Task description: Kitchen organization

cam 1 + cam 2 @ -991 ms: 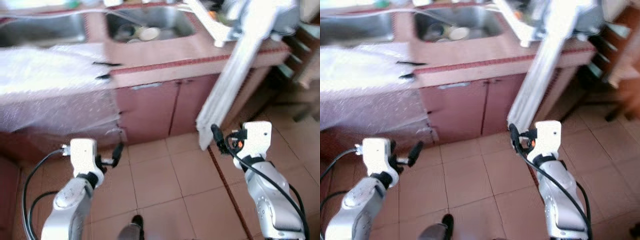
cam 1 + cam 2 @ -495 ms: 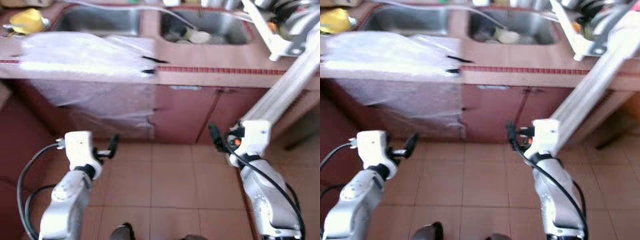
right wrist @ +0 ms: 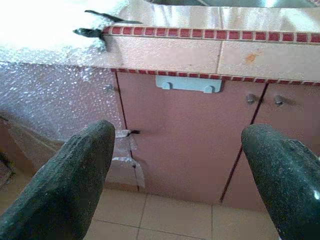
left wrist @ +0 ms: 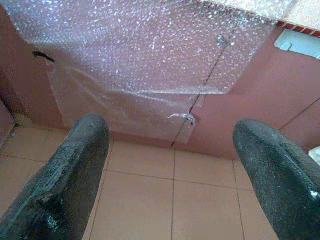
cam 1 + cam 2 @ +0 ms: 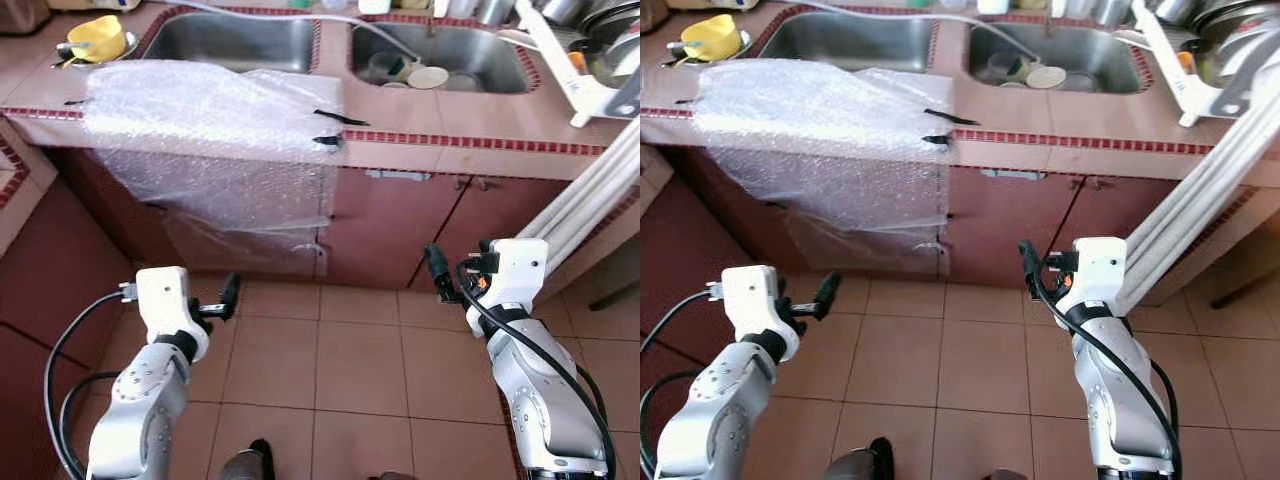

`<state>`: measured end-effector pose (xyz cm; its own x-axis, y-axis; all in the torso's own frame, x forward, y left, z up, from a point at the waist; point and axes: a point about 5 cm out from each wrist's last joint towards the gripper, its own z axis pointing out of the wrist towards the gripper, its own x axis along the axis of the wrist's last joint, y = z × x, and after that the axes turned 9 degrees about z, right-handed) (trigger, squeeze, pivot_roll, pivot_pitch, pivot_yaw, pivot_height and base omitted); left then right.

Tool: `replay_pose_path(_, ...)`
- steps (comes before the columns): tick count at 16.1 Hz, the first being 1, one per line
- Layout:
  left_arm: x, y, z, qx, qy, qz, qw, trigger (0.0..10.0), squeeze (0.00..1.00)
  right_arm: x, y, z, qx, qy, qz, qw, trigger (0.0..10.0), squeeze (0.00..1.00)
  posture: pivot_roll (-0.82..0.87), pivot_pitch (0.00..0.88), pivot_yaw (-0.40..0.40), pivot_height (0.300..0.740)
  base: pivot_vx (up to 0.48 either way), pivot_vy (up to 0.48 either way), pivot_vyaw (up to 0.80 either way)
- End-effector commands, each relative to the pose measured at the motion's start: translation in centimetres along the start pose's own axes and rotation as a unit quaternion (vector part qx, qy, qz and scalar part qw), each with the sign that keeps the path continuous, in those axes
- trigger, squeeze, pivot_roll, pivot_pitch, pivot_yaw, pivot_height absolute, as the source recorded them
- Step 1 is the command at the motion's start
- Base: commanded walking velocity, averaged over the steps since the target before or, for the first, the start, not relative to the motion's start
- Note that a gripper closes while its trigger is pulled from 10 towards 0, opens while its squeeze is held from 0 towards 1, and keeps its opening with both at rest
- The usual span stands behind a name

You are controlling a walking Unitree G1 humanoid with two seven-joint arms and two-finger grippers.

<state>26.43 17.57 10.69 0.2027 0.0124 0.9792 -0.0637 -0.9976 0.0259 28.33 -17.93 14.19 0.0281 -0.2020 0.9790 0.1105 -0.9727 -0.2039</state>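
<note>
- A kitchen floor point(image 5: 350, 360) of square terracotta tiles runs up to reddish-brown cabinet doors point(image 5: 385, 225) under a pink tiled worktop point(image 5: 470, 115) edged with a row of small red tiles.
- Set into the worktop is a double stainless-steel sink point(image 5: 240, 40); the right basin point(image 5: 450, 65) holds a round pale plate point(image 5: 427, 77) and other dishes (too small to name).
- A sheet of clear bubble wrap point(image 5: 210, 130) lies over the worktop's front edge and hangs down the cabinet, fixed with strips of black tape point(image 5: 328, 140).
- A yellow cup-like object point(image 5: 97, 38) sits at the worktop's far left.
- White slats point(image 5: 590, 200) lean against the worktop's right end.
- The left pincer point(image 4: 170, 165) is held well above the floor, its rough black fingers point(image 4: 65, 175) spread wide apart, pointing at the bubble wrap.
- The right pincer point(image 3: 180, 175) is likewise wide open, empty, facing a grey cabinet handle point(image 3: 187, 83).
</note>
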Motion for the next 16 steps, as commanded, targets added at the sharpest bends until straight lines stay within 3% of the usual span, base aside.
replay_pose_path(1, -0.3, -0.2, 0.1, 0.004, -0.010, 0.005, 1.000, 10.0, 0.00, -0.4, 0.2, -0.1, -0.003, -0.009, 0.006, 1.000, 10.0, 0.00, -0.03, 0.186, -0.034, 0.740, 0.000, 0.289, 0.00)
replay_pose_path(16, 0.4, -0.8, 1.4, 0.008, -0.015, -0.001, 1.000, 10.0, 0.00, -0.4, 0.0, 0.2, -0.012, -0.005, 0.011, 1.000, 10.0, 0.00, -0.04, 0.206, -0.024, 0.740, 0.000, 0.313, 0.00)
